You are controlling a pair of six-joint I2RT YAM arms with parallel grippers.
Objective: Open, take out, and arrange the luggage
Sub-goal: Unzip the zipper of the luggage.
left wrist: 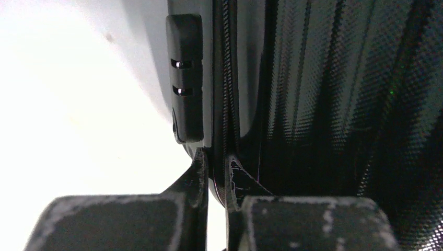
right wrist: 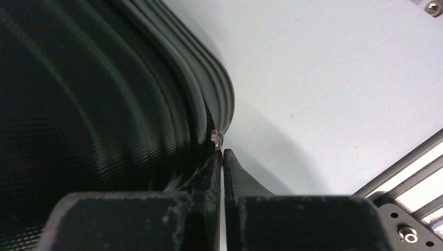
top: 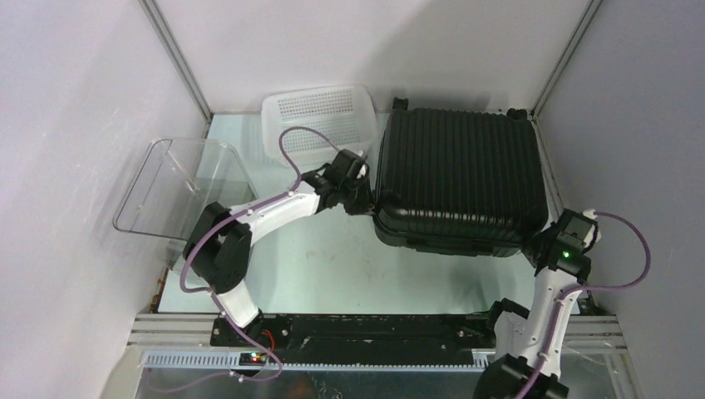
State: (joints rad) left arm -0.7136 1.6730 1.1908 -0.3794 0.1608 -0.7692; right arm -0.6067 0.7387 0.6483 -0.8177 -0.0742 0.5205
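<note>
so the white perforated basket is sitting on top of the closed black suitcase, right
No: the white perforated basket sits beside the closed black suitcase, off its far left corner, not on top. The top external view shows it.

I see plain pale-lilac walls on three sides, metal corner posts, and a glossy pale table.

Left arm reaches forward and to the right, elbow bent | left gripper fingers drawn almost together, a sliver between | right arm stands upright from its base, wrist tipped inward | right gripper pinched fully closed
</note>
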